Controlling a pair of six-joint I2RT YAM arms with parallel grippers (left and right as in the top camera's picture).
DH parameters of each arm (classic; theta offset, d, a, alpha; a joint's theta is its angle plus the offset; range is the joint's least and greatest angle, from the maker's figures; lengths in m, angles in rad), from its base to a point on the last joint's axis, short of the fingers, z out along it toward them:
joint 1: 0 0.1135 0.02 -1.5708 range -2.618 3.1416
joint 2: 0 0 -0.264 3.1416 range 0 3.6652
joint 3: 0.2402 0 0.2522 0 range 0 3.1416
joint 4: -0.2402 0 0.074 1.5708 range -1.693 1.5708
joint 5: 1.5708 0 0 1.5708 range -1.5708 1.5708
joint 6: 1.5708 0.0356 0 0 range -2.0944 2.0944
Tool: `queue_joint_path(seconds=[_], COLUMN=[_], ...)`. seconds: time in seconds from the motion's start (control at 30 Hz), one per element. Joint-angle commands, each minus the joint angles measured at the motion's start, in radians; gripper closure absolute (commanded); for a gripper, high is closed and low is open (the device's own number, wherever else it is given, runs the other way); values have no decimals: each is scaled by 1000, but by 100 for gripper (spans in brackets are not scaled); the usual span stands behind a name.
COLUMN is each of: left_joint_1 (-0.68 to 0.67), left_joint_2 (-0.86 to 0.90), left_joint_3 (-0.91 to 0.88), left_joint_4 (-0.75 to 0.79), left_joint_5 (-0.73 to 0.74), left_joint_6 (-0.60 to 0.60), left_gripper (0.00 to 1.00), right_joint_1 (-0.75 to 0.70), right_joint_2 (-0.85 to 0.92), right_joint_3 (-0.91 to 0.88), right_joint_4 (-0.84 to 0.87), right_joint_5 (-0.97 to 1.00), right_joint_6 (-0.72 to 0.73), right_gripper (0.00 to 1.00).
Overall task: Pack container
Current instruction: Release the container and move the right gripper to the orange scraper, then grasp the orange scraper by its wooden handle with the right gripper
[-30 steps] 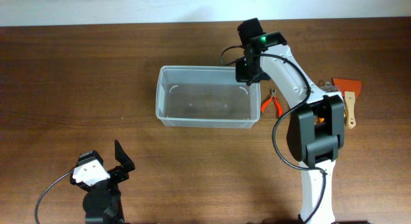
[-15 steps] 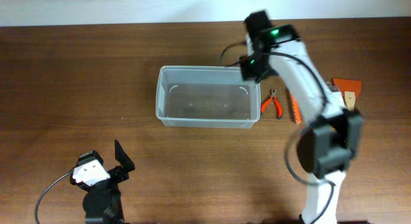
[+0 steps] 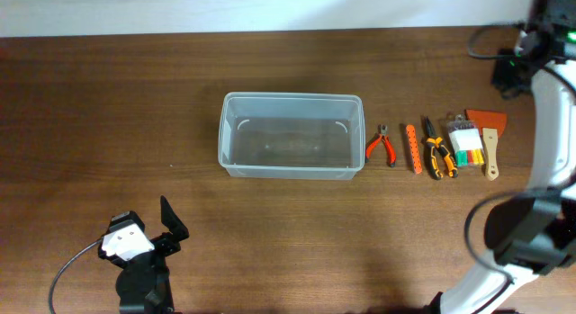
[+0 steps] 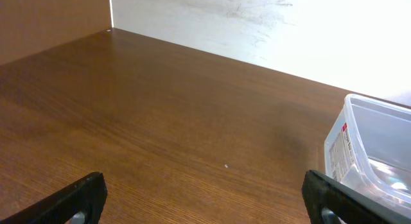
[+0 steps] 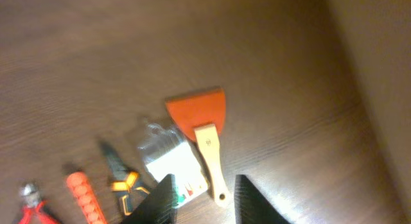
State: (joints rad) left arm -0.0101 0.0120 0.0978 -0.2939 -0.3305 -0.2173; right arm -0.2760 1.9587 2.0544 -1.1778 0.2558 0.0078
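The right gripper (image 5: 202,201) is held parted and empty, far to the right of the container (image 3: 290,173). The left gripper (image 4: 205,208) is likewise spread, empty, to the container's front left. Hand tools (image 3: 437,159) are lined up just right of it.

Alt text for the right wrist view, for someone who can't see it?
The open right gripper hangs over tools laid on a wooden table: an orange scraper with a wooden handle, a clear packet and yellow-handled pliers.
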Motion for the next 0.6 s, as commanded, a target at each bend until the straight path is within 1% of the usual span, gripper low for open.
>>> queue_joint_path(seconds=[0.0, 0.07, 0.17, 0.2, 0.27, 0.3, 0.33, 0.37, 0.4, 0.43, 0.57], left_joint_1=[-4, -4, -4, -4, -4, -4, -4, -4, -4, -4, -4], left_joint_2=[-7, -7, -7, -7, -7, -7, -7, -7, -7, -7, -7], left_joint_3=[-5, -5, -5, -5, -5, -5, -5, -5, -5, -5, -5], left_joint_4=[2, 2, 2, 2, 2, 2, 2, 2, 2, 2, 2], left_joint_5=[-7, -7, -7, -7, -6, -7, -7, -7, -7, -7, -7], left_joint_6=[9, 9, 9, 9, 9, 9, 9, 9, 9, 9, 9], left_gripper=[1, 1, 1, 1, 1, 1, 1, 1, 1, 1, 1], right_joint_1=[-139, -182, -219, -225, -229, -228, -227, -226, -227, -227, -227], right_joint_2=[101, 141, 199, 216, 257, 269, 283, 301, 314, 325, 358], right_joint_3=[-42, -55, -58, -58, -58, -58, -58, -58, -58, -58, -58], right_joint_4=[-5, -5, -13, -13, -12, -12, -11, -11, -11, -11, 5], right_joint_5=[-119, -142, -193, -218, -287, -301, -301, -301, -301, -301, -301], right_joint_6=[11, 11, 1, -10, -74, -90, -90, -90, -90, -90, -90], right_gripper=[50, 47, 46, 45, 40, 32, 20, 3, 4, 7, 9])
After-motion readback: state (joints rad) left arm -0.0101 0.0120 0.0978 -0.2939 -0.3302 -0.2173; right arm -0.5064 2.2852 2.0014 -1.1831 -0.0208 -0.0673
